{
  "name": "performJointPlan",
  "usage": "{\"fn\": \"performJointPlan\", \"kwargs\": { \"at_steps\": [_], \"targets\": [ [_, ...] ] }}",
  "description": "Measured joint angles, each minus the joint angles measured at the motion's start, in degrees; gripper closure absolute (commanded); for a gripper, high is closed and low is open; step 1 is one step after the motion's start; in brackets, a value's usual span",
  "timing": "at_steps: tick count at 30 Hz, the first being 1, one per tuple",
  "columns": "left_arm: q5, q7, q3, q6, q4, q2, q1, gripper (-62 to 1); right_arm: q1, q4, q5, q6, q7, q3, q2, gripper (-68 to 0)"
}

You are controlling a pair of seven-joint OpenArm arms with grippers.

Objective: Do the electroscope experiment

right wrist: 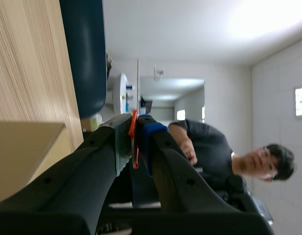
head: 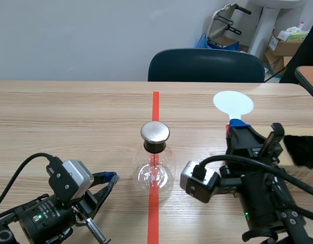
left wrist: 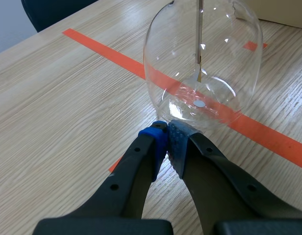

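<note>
Low at the left of the pale wooden counter (head: 70,117), the left arm's jaws are pressed together on nothing, their pads (left wrist: 154,139) meeting just short of the foot of the task's thing and apart from it. That thing, a clear round glass flask (head: 155,170) with a black stopper and a round metal cap (head: 155,132), stands upright in the middle of the counter on the orange-red tape line (head: 155,104). It looks light, thin-walled, fragile and slippery. The bulb gives little purchase, so a hold, if one is needed at all, is probably safest at the black stopper under the cap. The thin rod and foil (left wrist: 199,39) hanging inside would likely suffer from any jolt. To the right, the right arm's jaws are pinching the red grip (right wrist: 134,139) of a thin wand with a white round disc (head: 232,103). The disc stands raised, beyond and to the right of the cap, and seems light and bendy. Nothing lies between disc and cap. A black bristly thing (head: 301,151) lies at the far right, and a dark blue chair (head: 206,65) stands behind the counter.
</note>
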Motion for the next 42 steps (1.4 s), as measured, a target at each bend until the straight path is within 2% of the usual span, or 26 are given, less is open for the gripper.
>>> {"fn": "performJointPlan", "kwargs": {
  "at_steps": [13,17,21,34,39,42],
  "targets": [
    [0.00,0.00,0.00,0.00,0.00,0.00,0.00,-2.6,0.00,0.00,-0.85,0.00,26.77,0.00,0.00,-2.0],
    [0.00,0.00,0.00,0.00,0.00,0.00,0.00,-2.6,0.00,0.00,-0.87,0.00,32.00,0.00,0.00,-2.0],
    [0.00,0.00,0.00,0.00,0.00,0.00,0.00,-2.6,0.00,0.00,-0.87,0.00,34.95,0.00,0.02,-2.0],
    [0.00,0.00,0.00,0.00,0.00,0.00,0.00,-2.6,0.00,0.00,-0.87,0.00,34.88,0.00,0.00,-2.0],
    [0.00,0.00,0.00,0.00,0.00,0.00,0.00,-2.6,0.00,0.00,-0.87,0.00,30.69,0.00,0.00,-2.0],
    [0.00,0.00,0.00,0.00,0.00,0.00,0.00,-2.6,0.00,0.00,-0.85,0.00,25.75,0.00,0.00,-2.0]
  ]
}}
